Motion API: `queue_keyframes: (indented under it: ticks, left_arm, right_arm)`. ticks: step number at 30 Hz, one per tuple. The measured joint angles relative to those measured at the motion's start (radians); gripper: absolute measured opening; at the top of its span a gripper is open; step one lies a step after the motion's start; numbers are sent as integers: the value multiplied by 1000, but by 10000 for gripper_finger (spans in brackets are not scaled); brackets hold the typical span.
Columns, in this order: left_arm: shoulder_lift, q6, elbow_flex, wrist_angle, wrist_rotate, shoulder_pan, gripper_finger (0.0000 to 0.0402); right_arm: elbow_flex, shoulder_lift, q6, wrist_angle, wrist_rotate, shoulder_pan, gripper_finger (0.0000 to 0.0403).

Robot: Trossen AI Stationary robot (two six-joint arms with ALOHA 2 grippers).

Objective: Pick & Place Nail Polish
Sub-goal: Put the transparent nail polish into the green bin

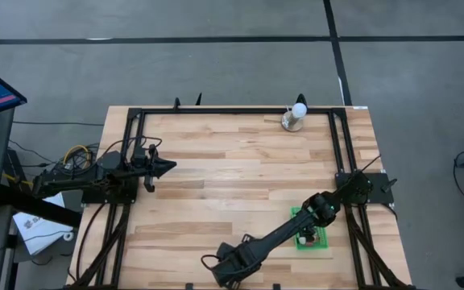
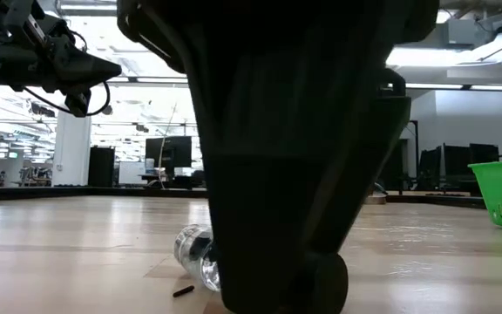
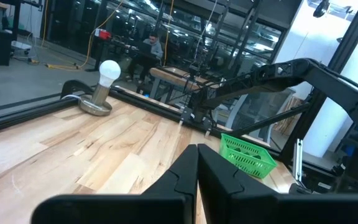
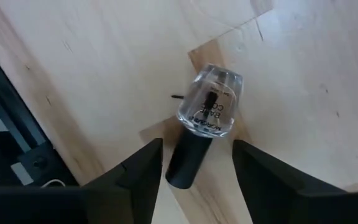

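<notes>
Down at the near edge of the wooden table (image 1: 216,185), around six o'clock in the overhead view, the right gripper (image 1: 230,272) sits low over the boards with its two dark fingers (image 4: 138,171) spread apart. Between them lies a nail polish bottle (image 4: 205,118) on its side: clear glass body with dark lettering, black cap. The cap end reaches into the gap between the fingers and the glass body sticks out beyond the tips; neither finger touches it, though the one beside the cap is very close. From table height the same bottle (image 2: 197,255) shows as a clear glass shape flat on the wood, just beside the big dark mass of the gripper, with a tiny dark sliver (image 2: 182,290) on the boards next to it. A green basket (image 1: 311,234) sits toward four o'clock, partly under the right arm. The left gripper (image 1: 164,167) hangs above the table at nine o'clock, fingers pressed together. A white ball on a round metal base (image 1: 295,118) stands at one o'clock.
</notes>
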Motion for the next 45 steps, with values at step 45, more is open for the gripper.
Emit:
queue_keyframes:
  ticks: [45]
  left_arm:
    - [0, 0, 0, 0, 0, 0, 3]
  right_arm:
    - [-9, -208, -90, -433, 80, 24, 41]
